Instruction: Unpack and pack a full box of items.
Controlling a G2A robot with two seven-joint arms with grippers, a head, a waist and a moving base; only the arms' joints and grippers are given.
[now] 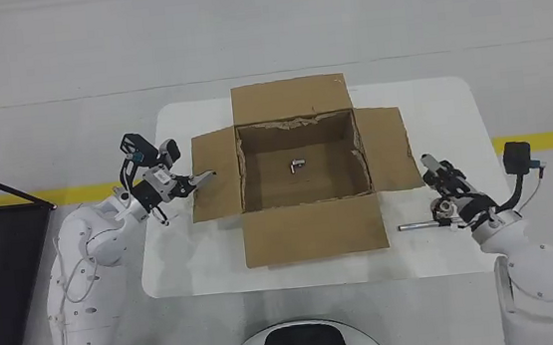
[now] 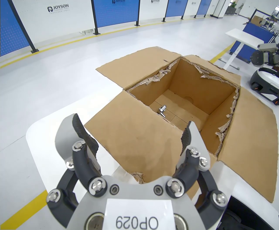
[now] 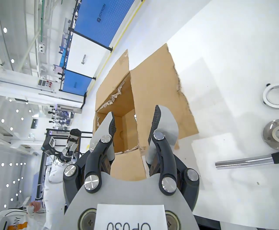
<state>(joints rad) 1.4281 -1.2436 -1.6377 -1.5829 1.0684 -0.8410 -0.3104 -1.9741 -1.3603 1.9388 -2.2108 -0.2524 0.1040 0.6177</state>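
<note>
**Unpacking Is Nearing Its End**

Top view: the cardboard box is sitting mid-table with all four flaps folded outward, probably so that the arms can reach in. A small metal part is lying on its floor.

Left wrist view: the left gripper is hovering over the near flap with its fingers spread. The part is lying ahead of it and lower, inside the box.

Right wrist view: the right gripper is hanging beside the opposite flap, likewise spread and empty. A metal rod, a ring and a flange are lying on the table nearby, presumably already unpacked.

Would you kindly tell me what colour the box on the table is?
Plain brown box, seen best in the left wrist view.
</note>
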